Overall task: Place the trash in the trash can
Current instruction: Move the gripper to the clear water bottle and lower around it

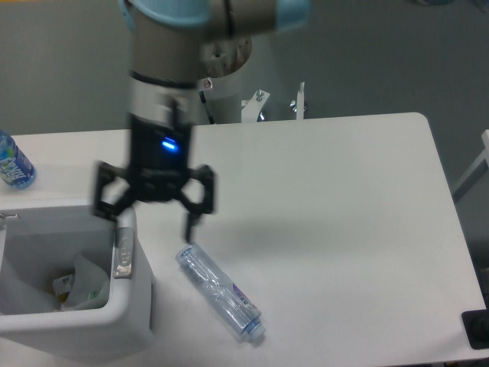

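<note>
The pincer (153,210) hangs with its fingers spread wide apart and nothing between them, over the worktop (328,199) just beside the bin's right rim. It is blurred, so finer detail of the fingertips cannot be told. Its spread stance fits an approach to something lying flat: the fingers would need that gap to straddle a bottle's width.

The bin (76,321) sits at the worktop's front-left corner, its grey tab (123,252) on the rim nearest the pincer. Inside it lies the wrapper (80,283), crumpled and pale, against the right wall, with a scrap of coloured packaging just beside it to the left; what that scrap is cannot be made out. So one piece of trash appears to be already dealt with.

The clear bottle (220,292) lies on its side on the worktop, right of the bin and apart from it, slanted so the blue cap end points to the front right. Its upper end is just below the pincer's right finger, not touching. It is probably the next thing to pick up, and the pincer would likely need to turn to cross the bottle's long axis, or it could roll away.

A blue-labelled bottle (14,162) stands behind the bin at the left edge, well apart from the pincer, and is not trash.
</note>
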Controlling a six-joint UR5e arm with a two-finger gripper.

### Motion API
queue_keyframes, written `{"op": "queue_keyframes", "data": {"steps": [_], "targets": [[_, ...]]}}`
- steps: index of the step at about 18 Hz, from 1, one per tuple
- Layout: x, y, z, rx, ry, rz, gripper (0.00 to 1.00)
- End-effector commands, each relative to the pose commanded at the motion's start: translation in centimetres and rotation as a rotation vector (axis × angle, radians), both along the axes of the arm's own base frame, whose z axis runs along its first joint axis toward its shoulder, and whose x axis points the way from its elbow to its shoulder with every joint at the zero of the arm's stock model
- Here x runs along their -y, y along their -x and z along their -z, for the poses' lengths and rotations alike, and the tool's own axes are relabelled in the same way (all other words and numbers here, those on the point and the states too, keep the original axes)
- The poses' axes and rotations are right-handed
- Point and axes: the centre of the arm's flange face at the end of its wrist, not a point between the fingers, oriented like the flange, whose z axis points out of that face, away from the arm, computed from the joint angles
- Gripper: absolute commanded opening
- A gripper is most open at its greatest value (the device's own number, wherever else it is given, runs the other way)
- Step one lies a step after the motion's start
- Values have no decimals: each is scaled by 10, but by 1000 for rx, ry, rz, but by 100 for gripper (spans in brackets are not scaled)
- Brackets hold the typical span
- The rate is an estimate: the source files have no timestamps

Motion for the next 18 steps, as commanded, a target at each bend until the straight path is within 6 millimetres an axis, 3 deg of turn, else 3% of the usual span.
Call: {"op": "queue_keyframes", "data": {"steps": [3, 8, 12, 15, 18], "targets": [[-7, 34, 42, 10, 66, -41, 100], [-21, 61, 126, 51, 187, -59, 100], [-25, 64, 178, 95, 255, -62, 100], [-30, 65, 198, 112, 275, -57, 100], [-39, 53, 221, 103, 323, -44, 100]]}}
